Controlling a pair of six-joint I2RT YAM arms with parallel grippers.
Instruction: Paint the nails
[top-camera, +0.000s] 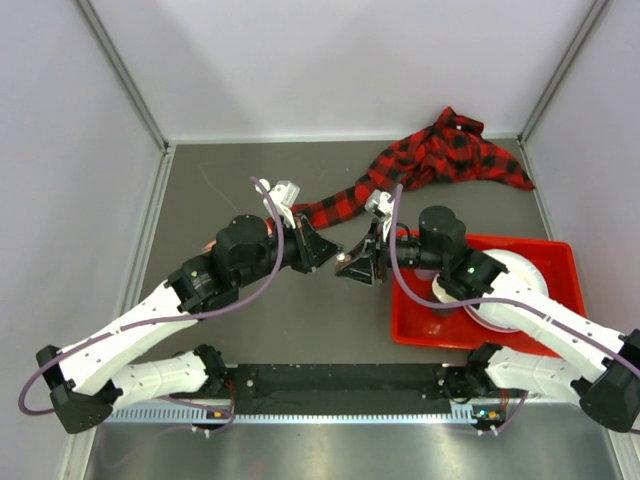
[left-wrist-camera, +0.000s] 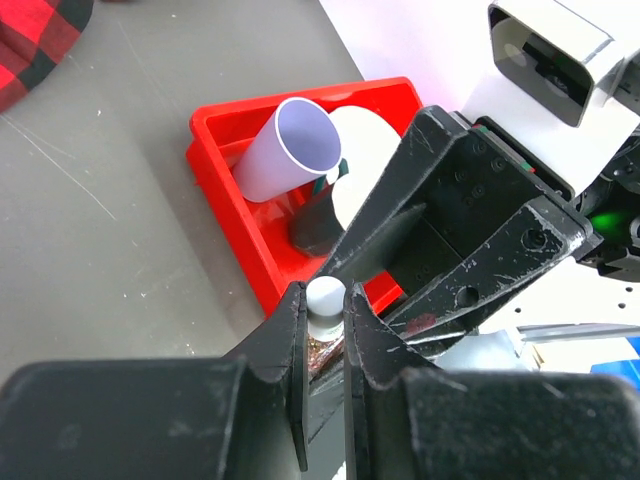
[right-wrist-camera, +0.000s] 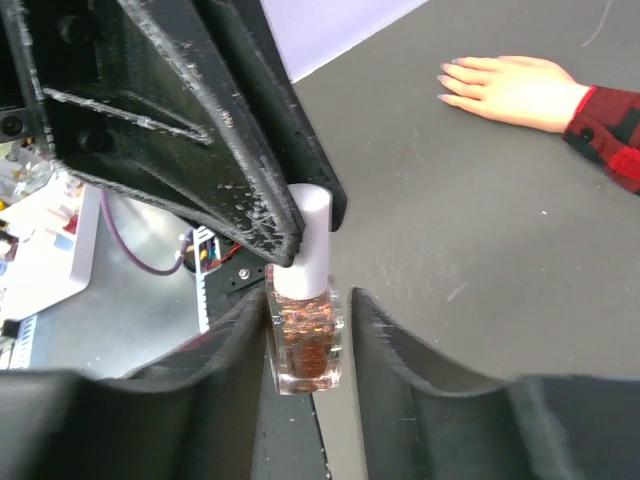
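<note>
Right wrist: with right tool (right-wrist-camera: 308, 325) clamped on bottle (right-wrist-camera: 303, 352) and left tool (left-wrist-camera: 325, 302) pinched closed on white cap (right-wrist-camera: 312, 245), twist cap squarely, hold bottle upright; nails (right-wrist-camera: 446, 82) well apart across counter (right-wrist-camera: 480, 250), on mannequin hand (right-wrist-camera: 515, 92)

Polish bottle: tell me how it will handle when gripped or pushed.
Probably rigid, light and breakable: small clear bottle in the right hand. Smooth flat sides look slippery. Tall white cap over a narrow base, so likely tippy.
</note>
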